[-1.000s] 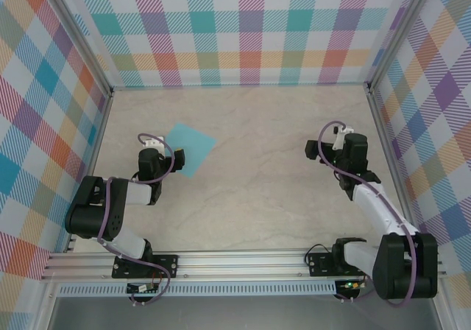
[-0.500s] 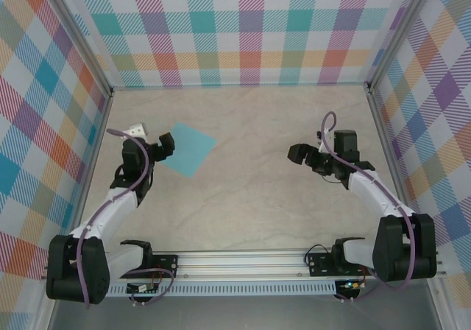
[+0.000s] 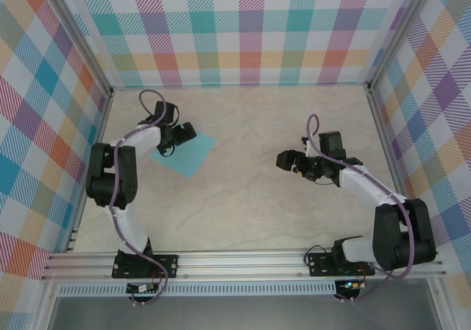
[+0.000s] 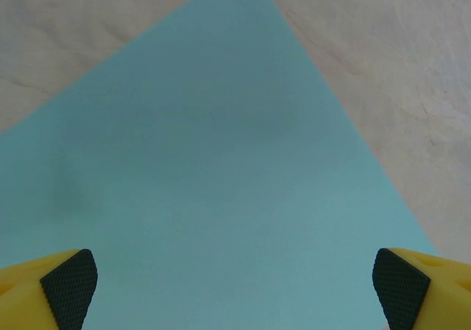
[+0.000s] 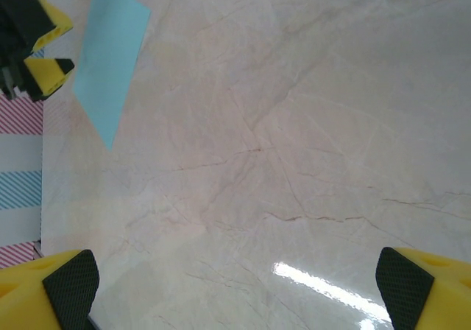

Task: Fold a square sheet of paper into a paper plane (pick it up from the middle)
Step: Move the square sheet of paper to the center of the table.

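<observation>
The square sheet of paper (image 3: 190,153) is plain teal and lies flat and unfolded on the marble table at the far left, one corner pointing toward the back wall. My left gripper (image 3: 176,140) hovers over the sheet's left part, open. In the left wrist view the sheet (image 4: 213,175) spans the gap between the yellow fingertips (image 4: 70,286) of the left gripper (image 4: 235,286), with nothing held. My right gripper (image 3: 288,162) is open over bare table right of the middle, well away from the paper. From the right wrist the sheet (image 5: 110,57) appears far off beyond the right gripper (image 5: 237,286).
Checked walls (image 3: 235,32) close the table (image 3: 250,197) in at the back and both sides. A metal rail (image 3: 243,260) with the arm bases runs along the near edge. The left gripper (image 5: 33,43) shows beside the sheet in the right wrist view.
The left arm shifted a little and turned, bringing its gripper over the sheet. The right gripper moved left toward the table's middle. Both stayed open.
</observation>
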